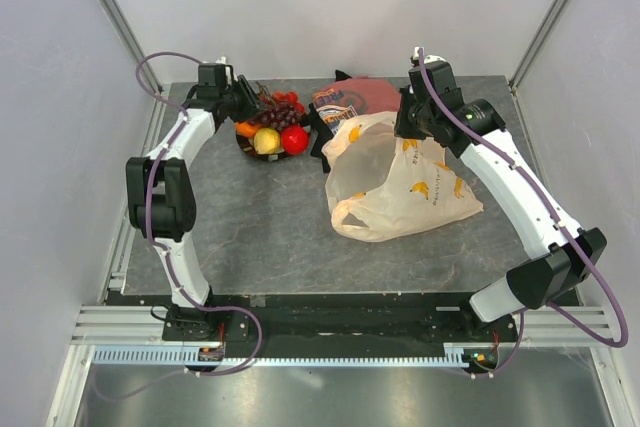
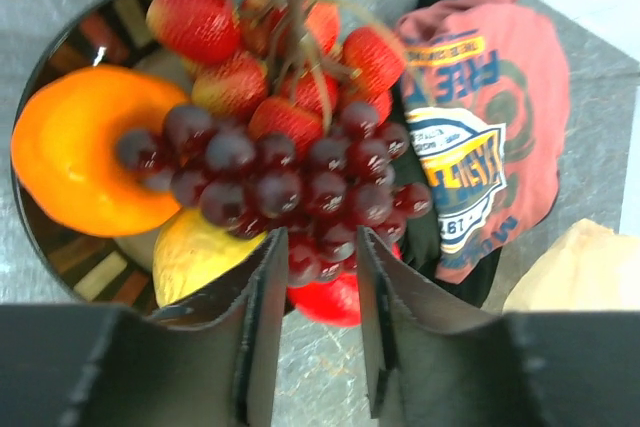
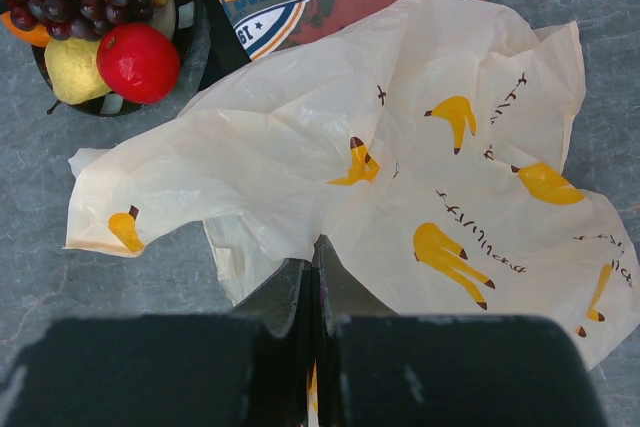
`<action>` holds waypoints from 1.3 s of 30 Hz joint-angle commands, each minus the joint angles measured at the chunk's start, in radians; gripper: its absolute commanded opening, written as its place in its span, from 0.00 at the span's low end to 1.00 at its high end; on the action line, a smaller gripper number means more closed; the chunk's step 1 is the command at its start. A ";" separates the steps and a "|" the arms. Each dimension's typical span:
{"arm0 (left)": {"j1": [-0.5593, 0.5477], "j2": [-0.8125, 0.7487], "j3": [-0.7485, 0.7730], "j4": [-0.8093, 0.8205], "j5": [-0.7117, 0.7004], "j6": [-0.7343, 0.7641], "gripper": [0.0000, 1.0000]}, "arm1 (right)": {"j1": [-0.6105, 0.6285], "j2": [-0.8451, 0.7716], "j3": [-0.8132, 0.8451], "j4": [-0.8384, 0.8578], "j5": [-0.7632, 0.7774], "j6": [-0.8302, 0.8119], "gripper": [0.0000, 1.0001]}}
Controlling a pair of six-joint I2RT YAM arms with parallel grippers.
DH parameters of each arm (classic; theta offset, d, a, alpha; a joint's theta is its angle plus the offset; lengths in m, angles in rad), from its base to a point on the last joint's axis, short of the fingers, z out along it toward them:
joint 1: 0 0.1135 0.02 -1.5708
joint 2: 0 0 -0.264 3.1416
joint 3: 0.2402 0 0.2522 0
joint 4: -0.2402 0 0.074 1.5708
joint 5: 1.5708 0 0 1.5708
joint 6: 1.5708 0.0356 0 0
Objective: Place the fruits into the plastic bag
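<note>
Left gripper (image 2: 320, 242) is hanging over the plate (image 2: 88, 269) with its jaws partly apart. The tips are sitting either side of the lowest grapes (image 2: 280, 177). I cannot tell whether the pads are touching them, and nothing is clearly being gripped.

Right gripper (image 3: 312, 269) is pinching fully closed on an upper fold of the plastic bag (image 3: 400, 147). Judgement: it is lifting that edge so the mouth is gaping toward the plate rather than lying flat.

All fruit is sitting on the plate at the far left of the table (image 1: 260, 237), none in the bag. The orange (image 2: 80, 157), pear (image 2: 195, 252) and apple (image 2: 335, 302) are lying under and around the grape bunch, with strawberries (image 2: 190, 22) at the stem end.

Edges and room:
- The plate is lying close to the table's far edge.
- A folded printed cloth (image 2: 480, 117) is lying between plate and bag, touching the plate's rim.
- Bare table is showing in front of the plate and left of the bag, so the carry path is looking free.
- The bag's loose edge is drooping, so the opening is likely shallow.
</note>
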State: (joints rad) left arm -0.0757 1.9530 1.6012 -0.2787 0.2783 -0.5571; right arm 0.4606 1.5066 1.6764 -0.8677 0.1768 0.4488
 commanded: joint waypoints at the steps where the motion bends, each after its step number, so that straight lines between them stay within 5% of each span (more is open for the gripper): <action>1: 0.014 -0.046 -0.015 0.009 -0.013 0.011 0.46 | -0.004 -0.020 0.019 0.039 -0.007 0.001 0.00; 8: 0.025 -0.037 -0.030 0.022 0.012 -0.012 0.56 | -0.004 -0.020 0.019 0.038 -0.007 0.002 0.00; 39: 0.024 0.034 -0.058 0.064 0.093 -0.096 0.46 | -0.003 -0.016 0.020 0.039 -0.007 0.002 0.00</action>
State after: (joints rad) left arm -0.0555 1.9778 1.5505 -0.2497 0.3508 -0.6228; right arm 0.4606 1.5066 1.6764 -0.8673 0.1730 0.4488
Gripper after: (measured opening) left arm 0.466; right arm 0.007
